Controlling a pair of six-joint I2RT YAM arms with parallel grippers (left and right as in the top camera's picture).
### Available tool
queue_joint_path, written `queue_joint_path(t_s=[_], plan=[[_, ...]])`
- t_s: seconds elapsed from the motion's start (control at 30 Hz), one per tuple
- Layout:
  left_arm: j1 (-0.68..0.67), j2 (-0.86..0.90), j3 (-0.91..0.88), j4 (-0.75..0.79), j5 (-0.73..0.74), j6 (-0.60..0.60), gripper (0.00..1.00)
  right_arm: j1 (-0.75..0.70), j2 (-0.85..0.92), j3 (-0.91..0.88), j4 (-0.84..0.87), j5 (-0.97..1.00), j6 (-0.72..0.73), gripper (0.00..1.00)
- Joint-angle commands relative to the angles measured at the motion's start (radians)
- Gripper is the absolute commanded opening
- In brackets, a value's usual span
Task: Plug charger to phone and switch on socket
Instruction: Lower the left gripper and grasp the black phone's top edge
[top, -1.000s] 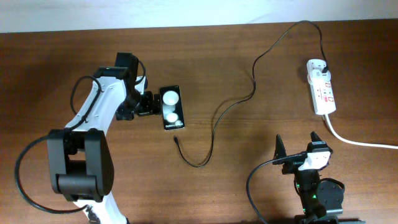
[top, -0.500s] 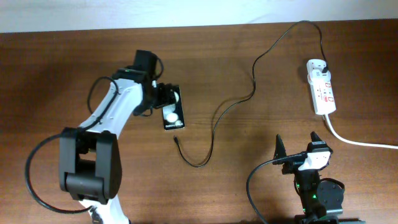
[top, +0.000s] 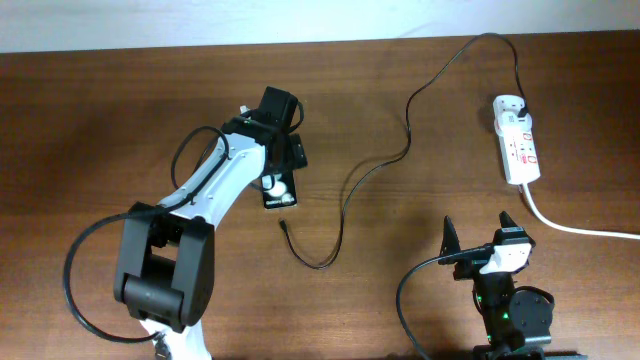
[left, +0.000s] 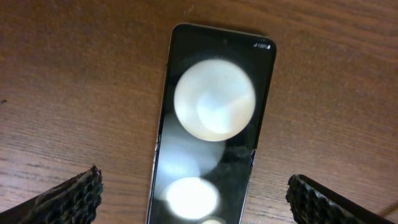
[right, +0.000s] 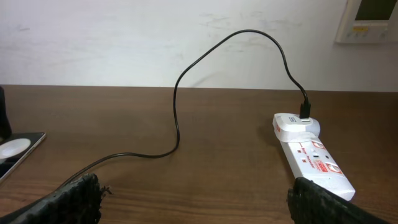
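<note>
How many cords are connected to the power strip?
2: the black charger cable plugged into the strip's far end, and the thick white cord leaving its near end rightward. None looks hidden.

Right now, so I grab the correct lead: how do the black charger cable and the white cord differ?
The charger cable is thin and black; the white cord is thick. The charger cable winds toward the phone, its tip loose on the table; the white cord runs off the right edge. Both join the socket, at opposite ends.
</note>
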Motion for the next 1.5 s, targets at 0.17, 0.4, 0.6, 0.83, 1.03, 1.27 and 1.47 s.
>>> queue_joint_path(t_s=[0.17, 0.4, 0.6, 0.83, 1.03, 1.27, 1.47], plan=[[-0.002, 0.079, -0.006, 0.123, -0.023, -0.014, 0.99, 0.005, -0.007, -0.005, -0.005, 0.002, -0.003, 0.99], [-0.003, 0.141, -0.006, 0.139, -0.055, -0.014, 0.99, 0.005, -0.006, -0.005, -0.005, 0.002, -0.003, 0.99], [-0.002, 0.171, -0.006, 0.095, -0.053, -0.014, 0.99, 0.005, -0.006, -0.005, -0.005, 0.002, -0.003, 0.99], [-0.002, 0.172, -0.006, 0.031, 0.109, 0.2, 0.99, 0.005, -0.006, -0.005, -0.005, 0.002, -0.003, 0.99], [-0.002, 0.172, -0.006, -0.012, 0.122, 0.212, 0.99, 0.005, -0.007, -0.005, -0.005, 0.002, -0.003, 0.99], [-0.002, 0.172, -0.006, -0.005, 0.122, 0.212, 0.89, 0.005, -0.007, -0.005, -0.005, 0.002, -0.003, 0.99], [-0.002, 0.172, -0.008, -0.063, 0.128, 0.212, 0.79, 0.005, -0.007, -0.005, -0.005, 0.002, -0.003, 0.99]])
